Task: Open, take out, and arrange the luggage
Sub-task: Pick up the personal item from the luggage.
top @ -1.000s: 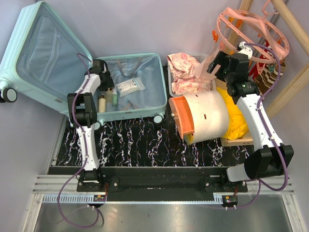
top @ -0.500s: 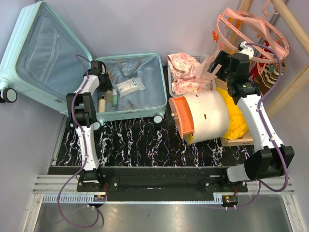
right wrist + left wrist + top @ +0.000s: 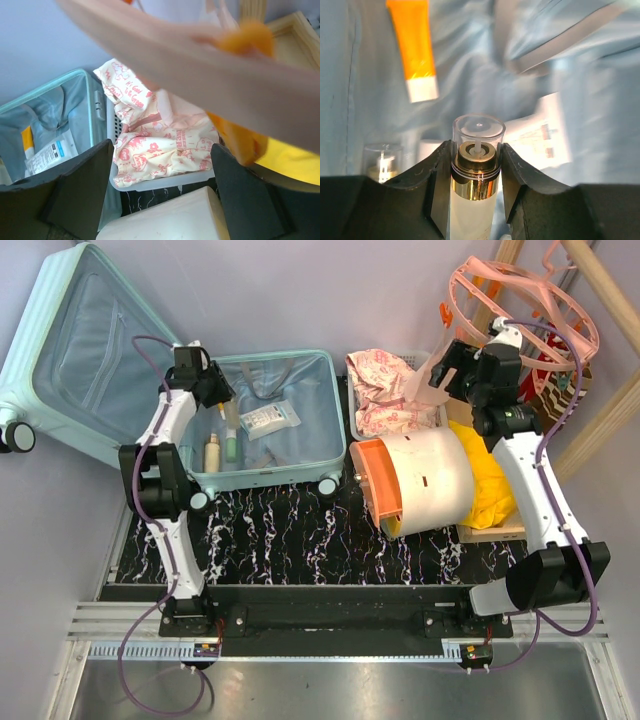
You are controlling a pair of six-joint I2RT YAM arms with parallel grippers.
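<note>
Now: my L hand (image 3: 475, 151) clamped on pump bottle (image 3: 474, 200), axis upright, at left end of luggage (image 3: 305, 445); exit looks straight up. R hand (image 3: 160, 200) agape, well apart, by clothes basket (image 3: 165, 181).

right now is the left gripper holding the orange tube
No, the left gripper clamps a gold-collared bottle; the orange tube lies apart.

Luggage (image 3: 70, 340) mint-blue, grey-blue lining. Inside it: orange tube (image 3: 412, 42), white cap. Right of luggage: cream cloth (image 3: 383, 390), pink print. Tabletop (image 3: 290, 530) black, white veining.
</note>
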